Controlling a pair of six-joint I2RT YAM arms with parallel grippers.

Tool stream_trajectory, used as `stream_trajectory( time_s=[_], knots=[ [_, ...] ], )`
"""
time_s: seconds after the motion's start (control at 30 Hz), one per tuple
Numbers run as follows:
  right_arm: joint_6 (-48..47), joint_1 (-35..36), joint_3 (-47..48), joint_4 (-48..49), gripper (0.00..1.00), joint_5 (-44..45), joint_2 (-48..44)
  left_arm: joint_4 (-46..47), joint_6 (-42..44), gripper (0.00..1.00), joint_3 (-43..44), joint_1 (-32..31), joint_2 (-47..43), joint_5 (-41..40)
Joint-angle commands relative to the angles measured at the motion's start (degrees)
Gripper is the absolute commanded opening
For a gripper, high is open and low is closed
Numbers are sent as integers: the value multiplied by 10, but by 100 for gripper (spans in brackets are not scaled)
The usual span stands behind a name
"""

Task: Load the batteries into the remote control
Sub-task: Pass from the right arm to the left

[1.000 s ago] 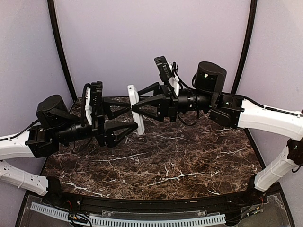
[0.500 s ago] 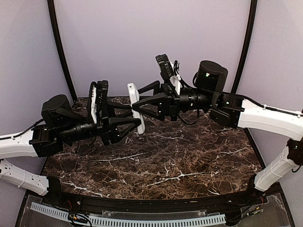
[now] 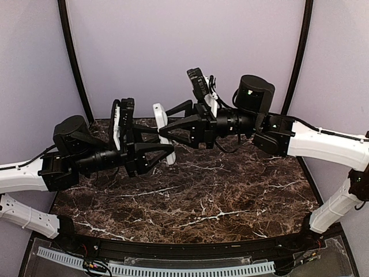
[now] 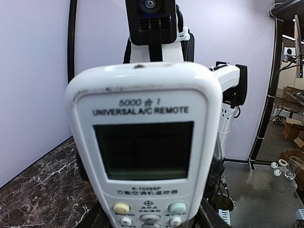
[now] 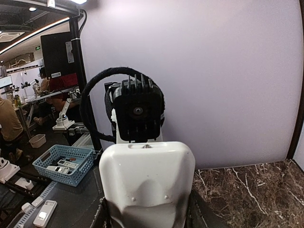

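Observation:
The remote control (image 3: 159,118) is a slim white handset held upright in the air above the back of the table. My right gripper (image 3: 165,124) is shut on its sides from the right. The right wrist view shows its plain white back (image 5: 147,185) between the fingers of the right gripper (image 5: 147,224). My left gripper (image 3: 165,140) is closed on the remote, with one jaw on each side of it. The left wrist view shows the remote's front and dark display (image 4: 145,142) filling the space above the left gripper (image 4: 149,224). No batteries are in view.
The dark marble table (image 3: 202,196) lies below both arms. A purple wall stands close behind. In the right wrist view, a blue basket (image 5: 61,164) and small white handsets (image 5: 40,213) lie off the table to the left.
My left gripper has closed on the remote, with its jaws on either side of it. The right gripper has kept hold of the remote and barely moved.

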Motion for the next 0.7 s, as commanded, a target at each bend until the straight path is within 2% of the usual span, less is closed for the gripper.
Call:
stream_trajectory(
  time_s=[0.0, 0.07, 0.13, 0.23, 0.3, 0.37, 0.57, 0.67],
  knots=[
    [15, 3, 15, 5, 23, 6, 5, 17, 8, 35, 7, -1, -2, 13],
    [14, 3, 14, 4, 23, 9, 5, 16, 6, 25, 6, -1, -2, 11],
    [14, 3, 15, -5, 27, 21, 4, 12, 4, 21, 6, -1, -3, 6],
    [12, 1, 21, -40, 45, 61, 3, -16, -2, 18, 9, -1, 1, -33],
    [13, -2, 21, -62, 64, 86, -1, -45, -13, 13, 12, -1, 5, -76],
    [15, -5, 18, -82, 96, 112, -8, -82, -26, 9, 16, -1, 9, -131],
    [13, -21, -10, -126, 99, 222, -53, -198, -80, 7, 19, 4, 29, -230],
    [19, -25, -25, -158, 99, 323, -74, -282, -159, 7, 23, 29, 53, -245]
  ],
)
